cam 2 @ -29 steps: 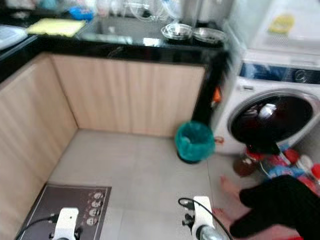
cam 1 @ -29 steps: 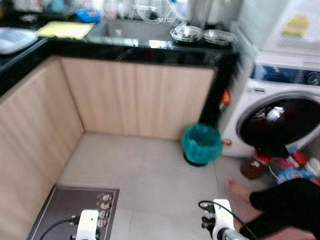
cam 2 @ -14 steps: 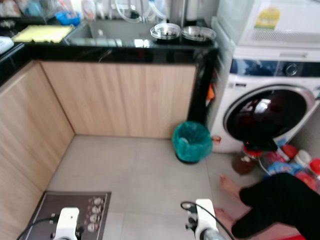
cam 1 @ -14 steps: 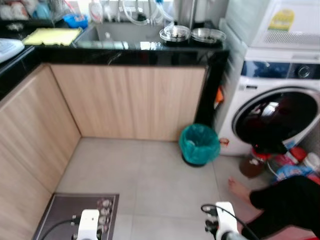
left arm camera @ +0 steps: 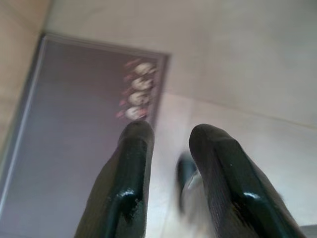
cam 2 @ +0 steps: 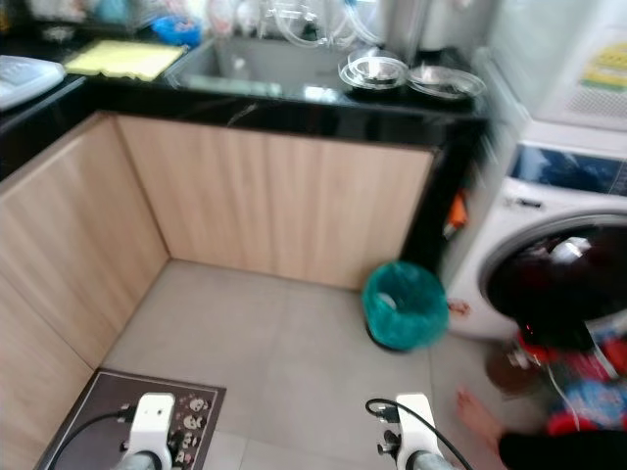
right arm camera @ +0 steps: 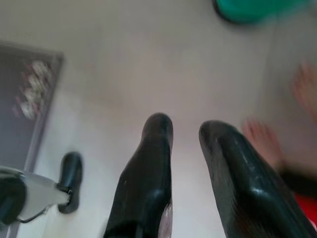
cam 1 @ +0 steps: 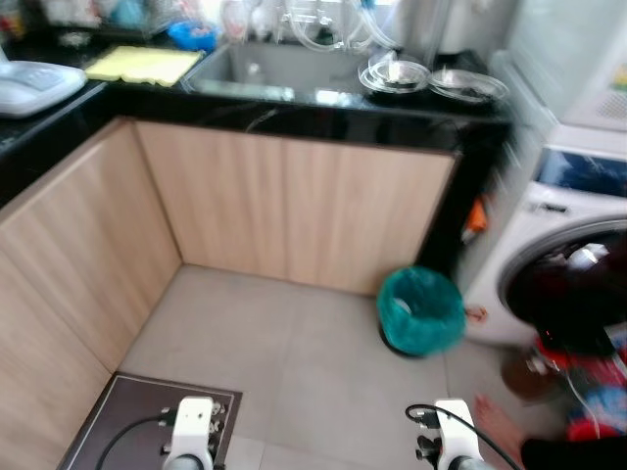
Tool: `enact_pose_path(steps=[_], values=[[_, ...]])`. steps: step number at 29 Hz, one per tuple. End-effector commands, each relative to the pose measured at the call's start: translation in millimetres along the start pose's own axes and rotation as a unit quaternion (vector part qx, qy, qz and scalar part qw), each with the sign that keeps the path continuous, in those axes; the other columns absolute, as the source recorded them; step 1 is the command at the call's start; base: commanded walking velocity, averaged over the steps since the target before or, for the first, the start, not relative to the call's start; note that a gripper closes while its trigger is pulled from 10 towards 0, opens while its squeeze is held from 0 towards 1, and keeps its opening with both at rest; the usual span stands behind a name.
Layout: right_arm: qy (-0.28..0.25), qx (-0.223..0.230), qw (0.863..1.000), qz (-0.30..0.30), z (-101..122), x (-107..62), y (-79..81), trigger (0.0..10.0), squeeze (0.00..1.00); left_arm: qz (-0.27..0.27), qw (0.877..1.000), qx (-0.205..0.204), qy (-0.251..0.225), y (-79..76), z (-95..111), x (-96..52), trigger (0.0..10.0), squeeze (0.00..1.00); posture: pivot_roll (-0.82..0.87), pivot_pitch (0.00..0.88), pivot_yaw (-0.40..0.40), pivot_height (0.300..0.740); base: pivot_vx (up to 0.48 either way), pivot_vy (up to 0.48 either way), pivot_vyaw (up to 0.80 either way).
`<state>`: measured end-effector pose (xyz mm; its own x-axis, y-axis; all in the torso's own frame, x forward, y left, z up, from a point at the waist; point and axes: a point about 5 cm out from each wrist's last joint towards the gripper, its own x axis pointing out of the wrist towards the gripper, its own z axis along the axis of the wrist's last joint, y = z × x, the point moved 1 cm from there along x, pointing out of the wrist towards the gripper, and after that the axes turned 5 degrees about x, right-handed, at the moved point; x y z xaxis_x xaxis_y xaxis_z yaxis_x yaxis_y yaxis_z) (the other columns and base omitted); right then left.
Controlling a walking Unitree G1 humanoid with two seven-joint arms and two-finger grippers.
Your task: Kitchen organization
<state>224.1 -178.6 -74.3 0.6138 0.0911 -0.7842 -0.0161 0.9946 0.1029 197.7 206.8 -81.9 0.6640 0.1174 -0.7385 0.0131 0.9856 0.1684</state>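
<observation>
Both arms hang low with nothing in them. The left gripper [left arm camera: 171, 148] points down at the floor with a small gap between its two black fingers and nothing held; the right gripper [right arm camera: 184, 144] hangs the same way, fingers slightly parted and empty.

Directly under the left gripper lies a dark floor mat [cam 1: 127, 411] with a row of small pale figures along one edge. Near the right gripper, off to its outer side, a person's bare foot [cam 1: 495, 426] rests on the tiles, the nearest thing to watch when moving.

The work to be done, as far as can be judged, sits well ahead of and above both grippers: the black countertop [cam 1: 323, 98] with its sink [cam 1: 269, 67], and two metal bowls [cam 1: 394, 74] side by side just right of the sink, more in line with the right arm. A yellow cloth [cam 1: 142, 65] lies to the left of the sink, nearer the left arm's side.

Between the grippers and the counter is open tiled floor. A green bin [cam 1: 421, 310] stands ahead of the right gripper against the cabinet, with a washing machine [cam 1: 573, 245] beyond it to the right. Reaching the counter probably calls for walking forward, keeping left of the bin.
</observation>
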Motion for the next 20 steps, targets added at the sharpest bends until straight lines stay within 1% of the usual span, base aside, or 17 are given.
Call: enact_pose_path(steps=[1,12,14,20], values=[[0.014,0.008,1.0,-0.004,-12.6,-2.2,-2.9,10.0,0.0,-0.007,1.0,-0.001,0.004,-4.2,3.3,1.5,10.0,0.0,0.02,0.0,-0.009,0.74,0.345,0.0,0.0],[0.01,0.005,1.0,-0.004,-10.5,-2.1,-3.2,10.0,0.0,-0.007,1.0,-0.004,0.006,-4.0,3.1,1.7,10.0,0.0,0.01,0.0,-0.015,0.74,0.348,0.0,0.0],[0.015,-0.002,1.0,-0.002,-10.7,-1.9,-2.8,10.0,0.0,-0.008,1.0,-0.003,0.009,-3.1,1.2,1.2,10.0,0.0,0.01,0.0,-0.013,0.74,0.345,0.0,0.0],[0.013,0.001,1.0,-0.001,-10.6,-1.9,-2.6,10.0,0.0,-0.006,1.0,0.0,0.012,-0.4,-1.2,0.6,10.0,0.0,0.01,0.0,-0.012,0.74,0.349,0.0,0.0]])
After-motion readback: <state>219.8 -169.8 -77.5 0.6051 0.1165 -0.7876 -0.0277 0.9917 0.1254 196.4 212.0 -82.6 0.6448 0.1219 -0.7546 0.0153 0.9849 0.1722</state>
